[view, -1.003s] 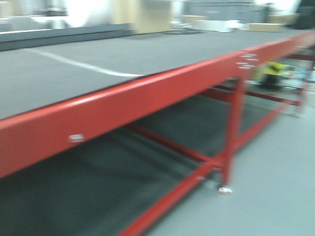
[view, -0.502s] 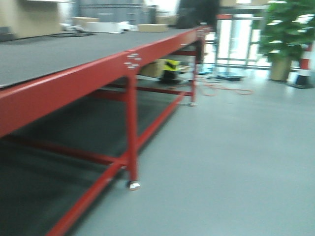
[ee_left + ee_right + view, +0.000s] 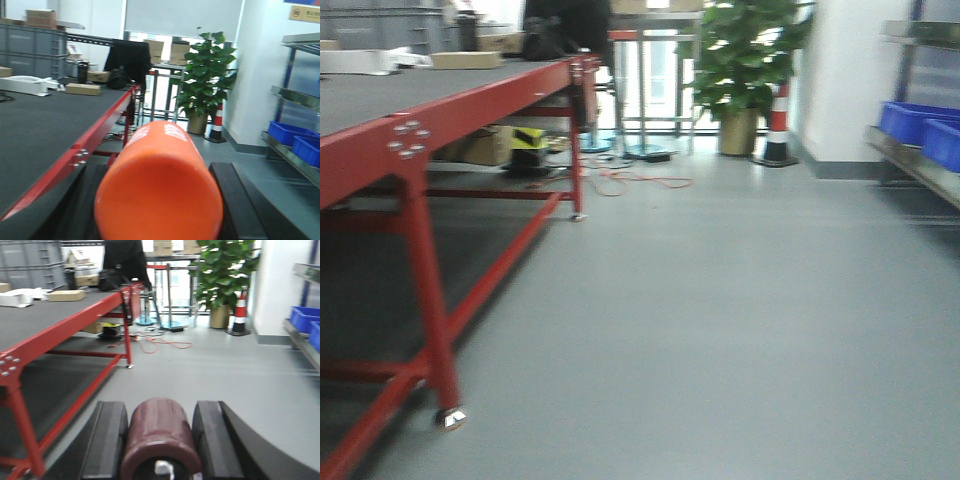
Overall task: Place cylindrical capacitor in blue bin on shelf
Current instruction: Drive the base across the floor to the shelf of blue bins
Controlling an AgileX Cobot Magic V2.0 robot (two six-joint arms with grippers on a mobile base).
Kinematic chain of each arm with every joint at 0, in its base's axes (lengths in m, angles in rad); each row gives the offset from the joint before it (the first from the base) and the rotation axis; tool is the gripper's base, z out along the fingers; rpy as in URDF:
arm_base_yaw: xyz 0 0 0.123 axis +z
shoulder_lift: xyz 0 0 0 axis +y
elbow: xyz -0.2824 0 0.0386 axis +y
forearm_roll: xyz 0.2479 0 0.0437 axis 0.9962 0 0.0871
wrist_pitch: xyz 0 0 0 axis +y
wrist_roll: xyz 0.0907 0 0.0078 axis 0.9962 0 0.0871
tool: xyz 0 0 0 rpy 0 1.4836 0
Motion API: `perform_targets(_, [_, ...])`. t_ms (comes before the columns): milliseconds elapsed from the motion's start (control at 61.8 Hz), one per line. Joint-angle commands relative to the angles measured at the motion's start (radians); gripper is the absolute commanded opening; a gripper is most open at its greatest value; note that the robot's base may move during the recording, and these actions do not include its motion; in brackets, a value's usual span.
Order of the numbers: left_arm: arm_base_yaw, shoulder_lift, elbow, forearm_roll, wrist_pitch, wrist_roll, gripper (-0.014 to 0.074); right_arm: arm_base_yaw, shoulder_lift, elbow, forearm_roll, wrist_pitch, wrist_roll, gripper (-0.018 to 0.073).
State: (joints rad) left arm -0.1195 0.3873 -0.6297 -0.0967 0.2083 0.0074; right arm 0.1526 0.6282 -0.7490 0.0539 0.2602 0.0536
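Since half a second ago, the front view has swung right. I now see the shelf at the right edge with two blue bins, both cut off and blurred. One red counter stands left. My right claw clamps one cylindrical capacitor. My left claw clamps one orange cylinder.

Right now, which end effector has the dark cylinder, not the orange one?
The right end effector: it grips a dark maroon cylinder. The left end effector grips a bright orange cylinder.
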Motion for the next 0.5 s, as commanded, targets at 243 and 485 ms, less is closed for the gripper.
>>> perform_targets(243, [-0.006, -0.003, 0.0, -0.006, -0.017, 0.0, -0.0111, -0.001, -0.005, -0.004, -0.007, -0.03, -0.001, -0.0167])
perform_targets(485, [-0.006, -0.003, 0.0, -0.006, -0.017, 0.0, -0.0111, -0.001, -0.005, -0.004, -0.007, -0.03, -0.001, -0.0167])
